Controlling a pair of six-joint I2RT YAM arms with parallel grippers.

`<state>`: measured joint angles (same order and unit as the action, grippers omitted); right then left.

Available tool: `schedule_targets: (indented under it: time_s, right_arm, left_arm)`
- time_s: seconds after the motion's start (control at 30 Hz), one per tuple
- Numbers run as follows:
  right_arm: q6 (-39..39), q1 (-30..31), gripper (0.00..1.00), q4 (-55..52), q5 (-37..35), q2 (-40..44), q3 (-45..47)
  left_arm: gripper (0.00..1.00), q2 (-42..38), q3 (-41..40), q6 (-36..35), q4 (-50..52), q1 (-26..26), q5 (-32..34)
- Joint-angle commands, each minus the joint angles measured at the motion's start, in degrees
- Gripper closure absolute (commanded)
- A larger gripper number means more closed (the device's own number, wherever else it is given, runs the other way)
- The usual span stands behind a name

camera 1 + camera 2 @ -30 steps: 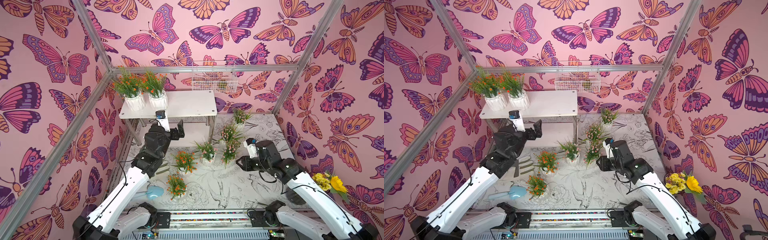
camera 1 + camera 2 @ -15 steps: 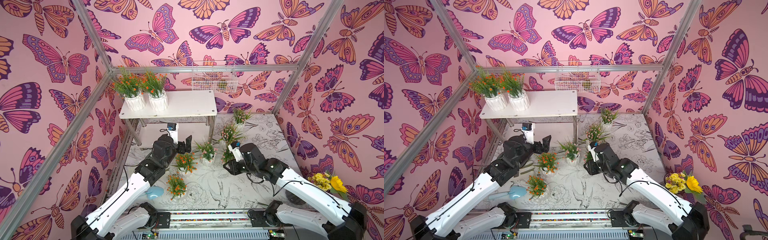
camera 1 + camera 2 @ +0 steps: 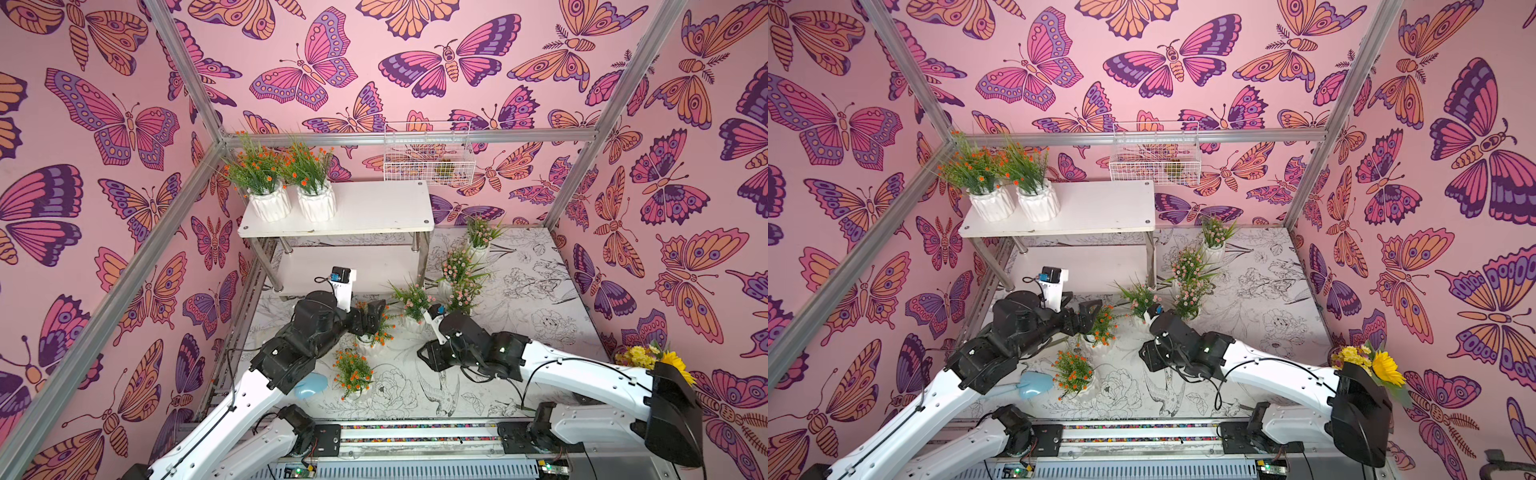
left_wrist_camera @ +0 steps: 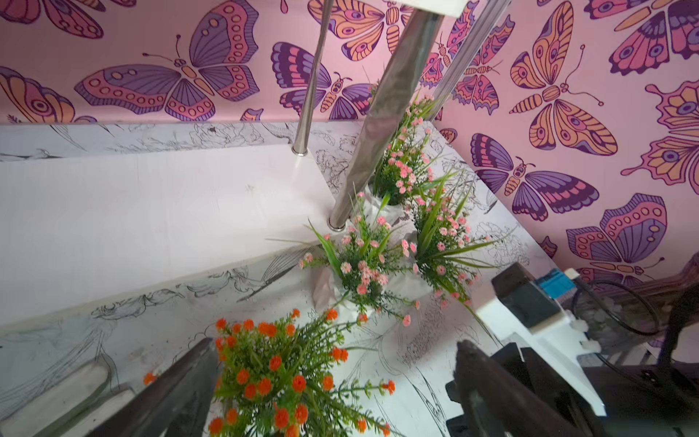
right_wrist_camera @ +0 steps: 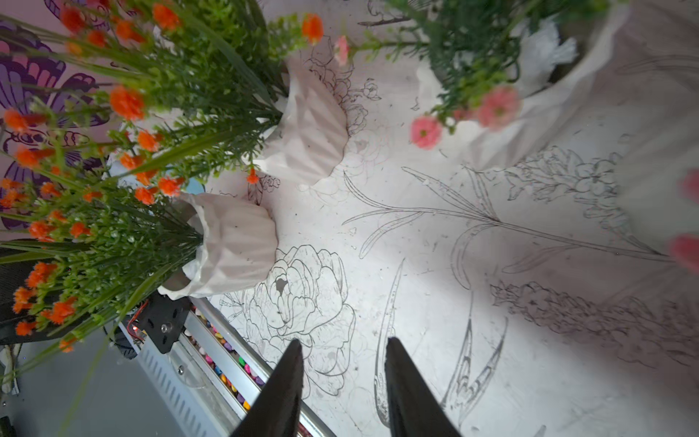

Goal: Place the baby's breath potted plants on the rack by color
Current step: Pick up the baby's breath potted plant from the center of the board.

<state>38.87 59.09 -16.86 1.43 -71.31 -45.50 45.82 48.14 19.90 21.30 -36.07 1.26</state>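
Up front, loose orange plant (image 3: 353, 374) on the table (image 3: 540, 291). Then left jaws wide around a second orange plant (image 4: 280, 374), clear from left wrist. Right jaws narrow, empty, per right wrist. Pink plants (image 3: 415, 297) beyond; two orange pots (image 3: 316, 203) atop the rack (image 3: 374, 208).

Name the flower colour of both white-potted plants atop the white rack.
Orange flowers; clearest in a top view.

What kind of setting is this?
Probably a staged robot test booth, not a home: an aluminium frame holds butterfly-print wall panels around a flower-sketch tabletop.
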Motion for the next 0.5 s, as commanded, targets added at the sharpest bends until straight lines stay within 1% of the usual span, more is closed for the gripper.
schedule_targets:
  time_s: [0.0,0.2,0.47]
  right_arm:
    - [3.3,2.3,0.62,5.3,-2.7,-2.4,0.3]
    - [4.8,5.6,0.63,8.9,-4.4,-7.1,-0.9]
    - [5.4,9.7,0.63,10.9,-6.2,-12.5,-4.4]
  left_arm:
    - [0.03,-2.0,1.7,1.9,9.2,-0.6,-1.6]
    - [0.03,-7.3,1.6,3.3,15.8,-1.1,-1.3]
    - [0.03,-12.6,0.3,5.9,19.2,-1.4,-0.7]
